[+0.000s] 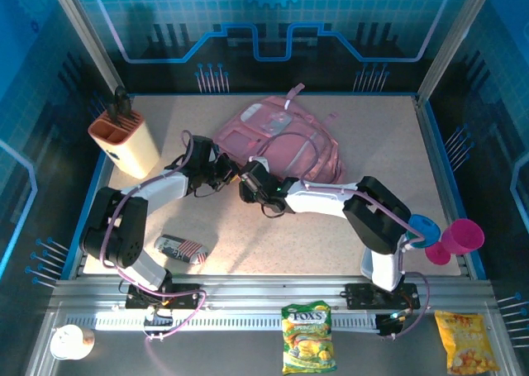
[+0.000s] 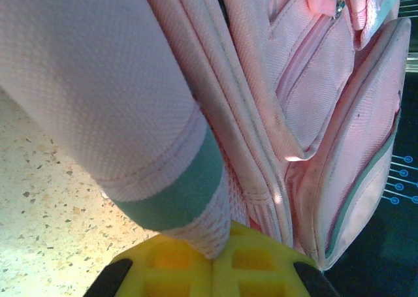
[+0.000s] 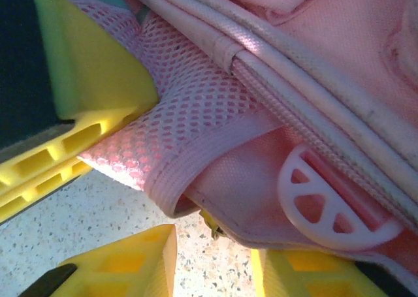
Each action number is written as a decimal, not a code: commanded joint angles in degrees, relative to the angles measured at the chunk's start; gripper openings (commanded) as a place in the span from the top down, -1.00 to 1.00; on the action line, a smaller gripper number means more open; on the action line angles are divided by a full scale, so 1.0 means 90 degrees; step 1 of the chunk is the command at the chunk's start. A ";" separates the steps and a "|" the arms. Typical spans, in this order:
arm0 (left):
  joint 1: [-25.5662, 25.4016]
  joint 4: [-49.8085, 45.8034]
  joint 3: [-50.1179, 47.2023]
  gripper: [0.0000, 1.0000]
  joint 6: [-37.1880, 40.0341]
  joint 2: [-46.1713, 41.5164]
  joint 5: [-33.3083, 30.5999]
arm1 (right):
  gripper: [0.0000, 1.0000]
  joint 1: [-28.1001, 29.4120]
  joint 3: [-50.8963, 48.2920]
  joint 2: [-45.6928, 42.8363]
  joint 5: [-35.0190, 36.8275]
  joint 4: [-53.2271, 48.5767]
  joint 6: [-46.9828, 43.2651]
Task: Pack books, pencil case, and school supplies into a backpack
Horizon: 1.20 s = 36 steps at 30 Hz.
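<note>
**Item 1: backpack (image 1: 281,140), one.** Pink fabric, lying flat on the bench (image 1: 380,136) toward the far middle, zipped front pockets facing up. Its longer spread runs left to right, slanting toward your near right. A pink loop sticks out at the far edge. You cannot see what is inside it.

**Item 2: pencil case (image 1: 180,248), one.** A printed pouch with red-white stripes, lying near the bench's near-left edge beside the left arm's base and well apart from the backpack. Its long axis runs roughly left to right, striped end to the right.

**Item 3: left tool (image 1: 224,172), one.** It is at the backpack's left side. The yellow fingers are pressed together on a pink strap (image 2: 130,114) with a teal band (image 2: 186,196).

**Item 4: right tool (image 1: 247,180), one.** It is at the backpack's near-left corner, close to the left tool. The jaws stand partly apart, with speckled bench showing between them. A mesh hem and a white zipper pull (image 3: 330,205) lie just past the tips. You cannot tell whether the tips touch them.

**Item 5: beige holder (image 1: 126,147), one.** It has an orange top and stands at the far left with dark-handled pieces upright in it.

**Item 6: cup-like pieces, two.** One blue (image 1: 425,229) and one magenta (image 1: 463,237), at the right edge.

**Item 7: snack packets, two.** One green-yellow (image 1: 307,336) and one yellow (image 1: 464,340), on the near rail.
</note>
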 commanded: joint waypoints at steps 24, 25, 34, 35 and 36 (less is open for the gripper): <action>-0.0234 0.0019 0.0534 1.00 -0.0123 -0.0105 0.0961 | 0.57 -0.0568 0.0667 0.0630 0.0594 0.0789 -0.0303; -0.0260 0.0019 0.0562 1.00 -0.0125 -0.0043 0.0999 | 0.59 -0.0584 0.0671 0.0639 0.0569 0.0778 -0.0273; -0.0442 -0.0037 0.0751 1.00 -0.0139 0.0212 0.1064 | 0.73 -0.0696 0.0237 0.0283 0.0833 0.0606 -0.0251; -0.0442 -0.0037 0.0753 1.00 -0.0136 0.0199 0.1023 | 0.74 -0.0710 0.0144 0.0216 0.0835 0.0567 -0.0258; -0.0441 -0.0032 0.0753 1.00 -0.0137 0.0177 0.0969 | 0.75 -0.0717 0.0041 0.0120 0.0864 0.0504 -0.0245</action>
